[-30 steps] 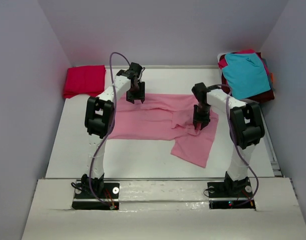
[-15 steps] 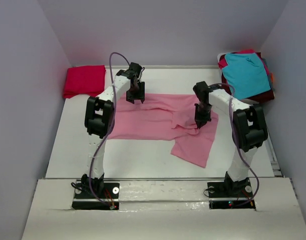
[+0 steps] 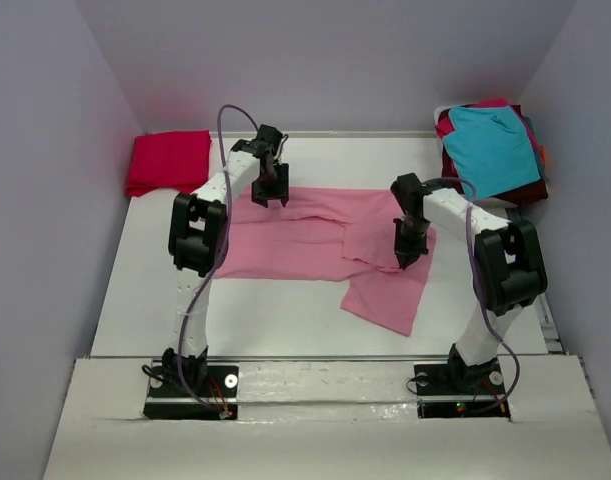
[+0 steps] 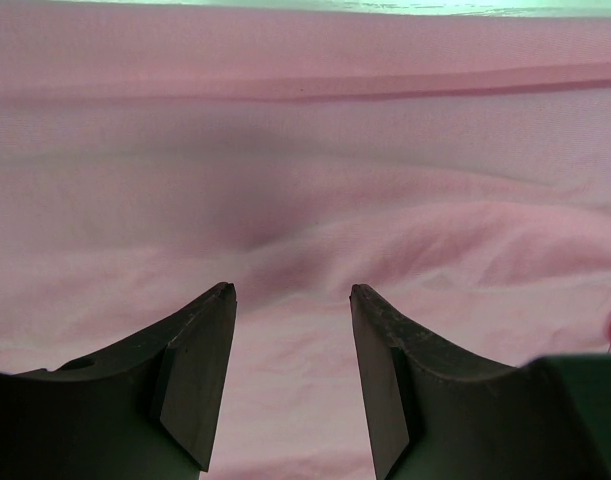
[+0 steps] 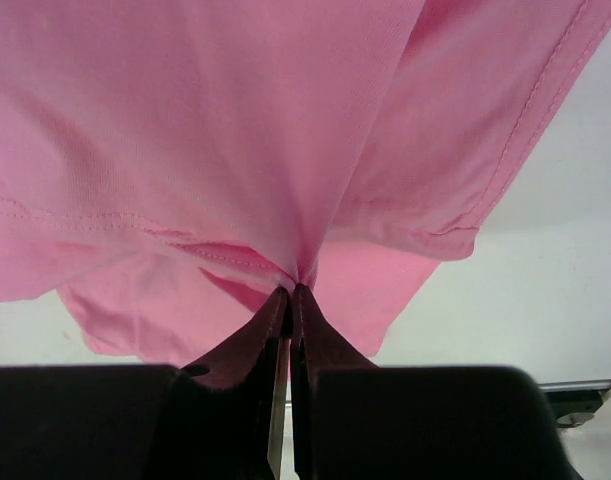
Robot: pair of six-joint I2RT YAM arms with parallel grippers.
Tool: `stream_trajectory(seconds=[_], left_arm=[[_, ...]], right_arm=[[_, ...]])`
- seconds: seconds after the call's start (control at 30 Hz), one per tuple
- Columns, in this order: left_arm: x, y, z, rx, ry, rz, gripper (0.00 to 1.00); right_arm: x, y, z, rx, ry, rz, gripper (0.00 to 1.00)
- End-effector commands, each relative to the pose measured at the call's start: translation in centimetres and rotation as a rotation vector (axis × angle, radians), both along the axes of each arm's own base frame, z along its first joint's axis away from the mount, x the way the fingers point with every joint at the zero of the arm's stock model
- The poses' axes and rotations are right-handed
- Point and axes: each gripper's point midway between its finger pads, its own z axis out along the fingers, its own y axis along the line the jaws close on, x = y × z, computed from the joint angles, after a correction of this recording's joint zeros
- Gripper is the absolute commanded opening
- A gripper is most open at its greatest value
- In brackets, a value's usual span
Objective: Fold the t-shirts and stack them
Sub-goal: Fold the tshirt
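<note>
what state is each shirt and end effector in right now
pink t-shirt, spread out, rumpled, one fold pinched
red t-shirt, folded, far left corner
teal t-shirt, unfolded, lying on the maroon one
maroon t-shirt, under the teal one
left end effector, open over pink t-shirt
right end effector, shut on pink t-shirt

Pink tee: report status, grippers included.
Left gripper open above pink tee, far edge. Right gripper shut on a pinch of its cloth. Tee spread on table, right side bunched. Nothing in the way.
</note>
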Motion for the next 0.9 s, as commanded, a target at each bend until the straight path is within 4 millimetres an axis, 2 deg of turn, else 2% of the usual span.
stream_trajectory(seconds=[0.0,0.27,0.37,0.5,0.53,0.6,0.73,0.77,0.8,0.83,0.87], left_arm=[[0.3,0.3,2.2,-0.015,-0.039,-0.008,0.61],[0.2,0.3,2.1,-0.014,-0.036,-0.008,0.61],[0.1,0.4,2.1,-0.014,-0.034,-0.008,0.61],[0.2,0.5,2.2,-0.007,-0.040,-0.001,0.61],[0.2,0.6,2.2,-0.004,-0.039,0.000,0.61],[0.3,0.8,2.3,0.005,-0.047,0.007,0.61],[0.6,1.5,2.6,0.018,-0.056,0.030,0.61],[0.6,1.6,2.7,0.021,-0.059,0.033,0.61],[0.6,1.6,2.6,0.022,-0.058,0.033,0.61],[0.7,1.7,2.7,0.025,-0.060,0.038,0.61],[0.7,1.7,2.8,0.025,-0.062,0.039,0.61]], right_arm=[[-1.0,0.2,0.7,0.017,-0.005,0.028,0.10],[-1.5,0.1,0.5,0.019,0.002,0.031,0.14],[-1.4,0.2,0.5,0.022,-0.007,0.030,0.22],[-0.3,0.6,1.8,0.039,-0.055,0.023,0.43],[0.5,0.9,2.6,0.048,-0.082,0.016,0.48],[1.4,1.1,3.8,0.058,-0.121,0.011,0.52],[4.4,1.6,6.3,0.062,-0.226,-0.023,0.53],[5.6,1.7,7.2,0.062,-0.265,-0.031,0.53],[6.4,1.8,7.4,0.057,-0.280,-0.038,0.52],[7.2,1.8,6.8,0.038,-0.272,-0.049,0.51],[8.0,1.9,7.6,0.043,-0.303,-0.054,0.51]])
